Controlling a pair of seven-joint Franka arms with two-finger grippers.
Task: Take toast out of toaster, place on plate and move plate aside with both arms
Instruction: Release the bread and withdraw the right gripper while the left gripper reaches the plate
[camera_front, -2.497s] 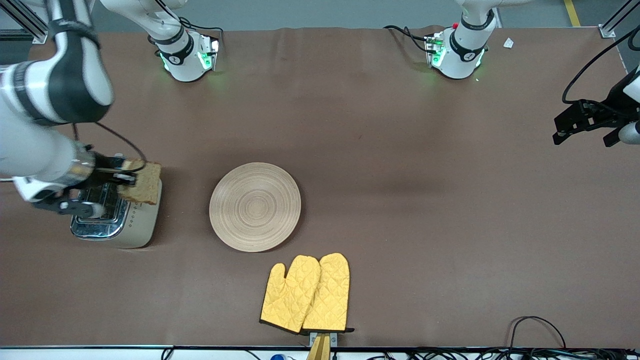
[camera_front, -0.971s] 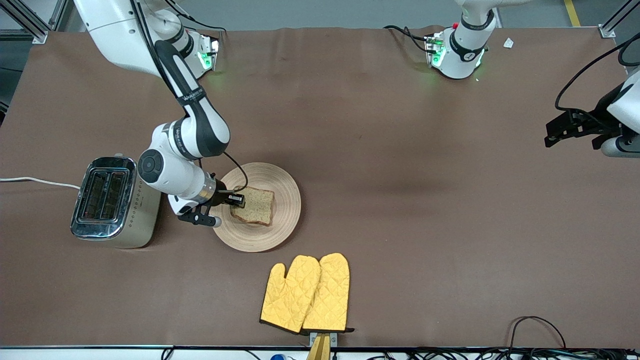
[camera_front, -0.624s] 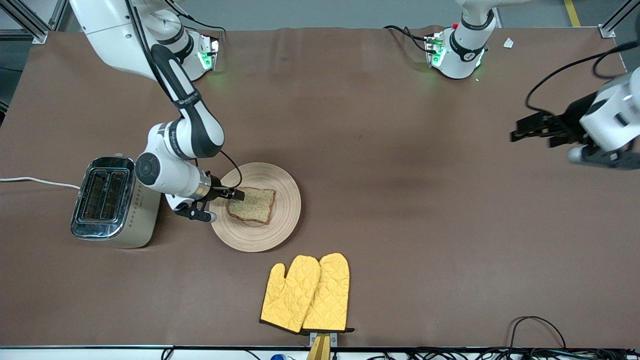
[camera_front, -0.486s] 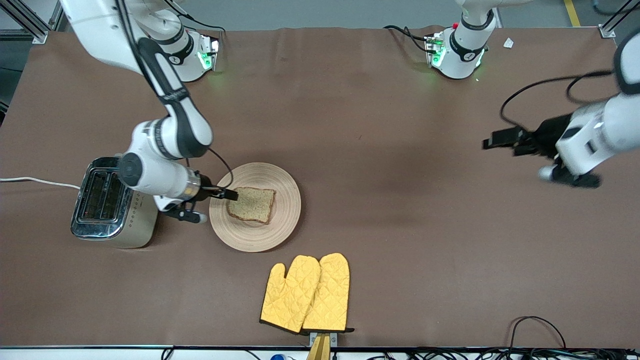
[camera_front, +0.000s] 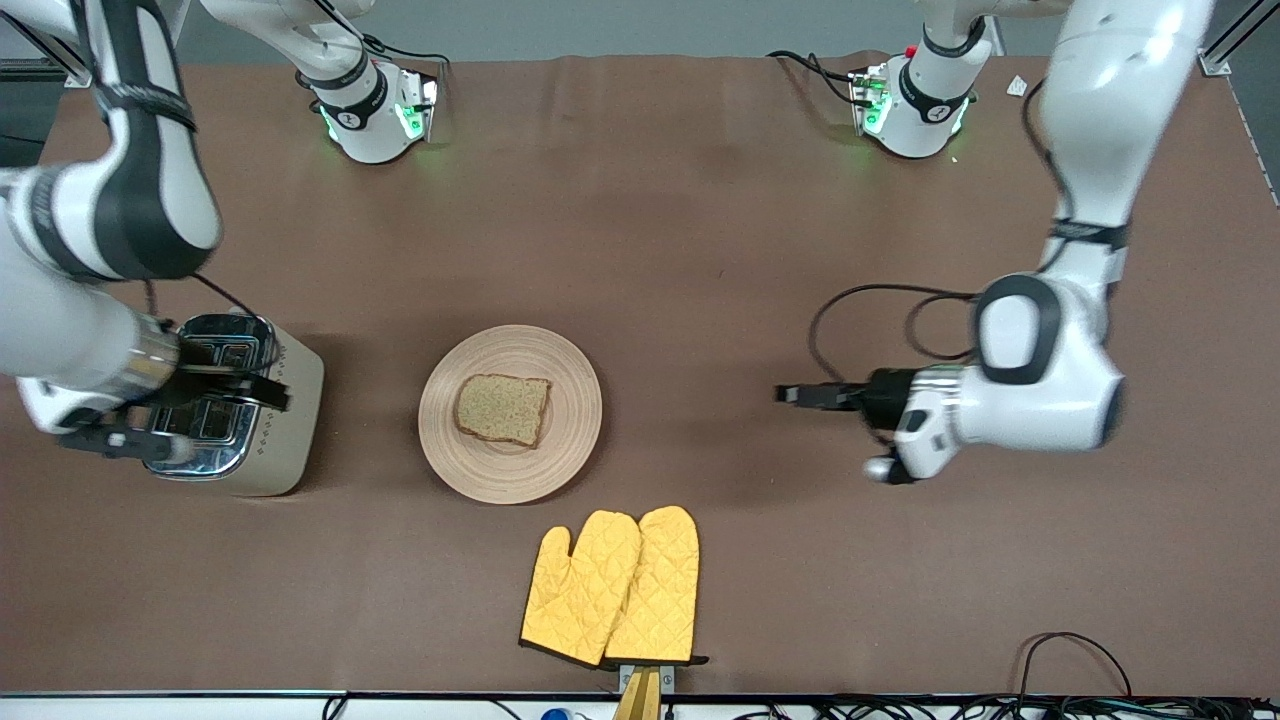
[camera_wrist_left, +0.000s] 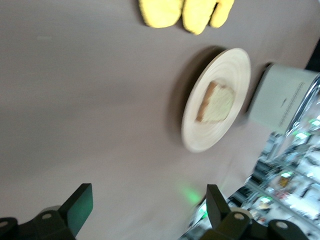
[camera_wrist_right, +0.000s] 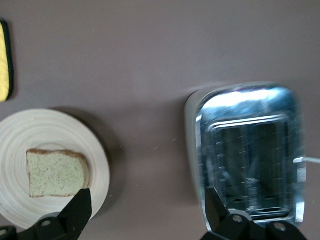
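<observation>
toast (camera_front: 502, 408) released onto plate (camera_front: 575, 440), right gripper (camera_front: 255, 385) seemingly over toaster (camera_front: 290, 420)

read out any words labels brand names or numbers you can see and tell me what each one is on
None can be read.
The chrome toaster carries a row of small marks along its cream side, too small to read.
The white robot arm bases carry small black round badges, also unreadable.
The round beige wooden plate, brown toast slice and yellow quilted oven mitts show no text.

The toast (camera_front: 503, 408) lies on the plate (camera_front: 575, 420) — toaster (camera_front: 270, 440) beside it toward the right arm's end, oven mitts (camera_front: 612, 585) nearer the camera, seemingly overlapping.
</observation>
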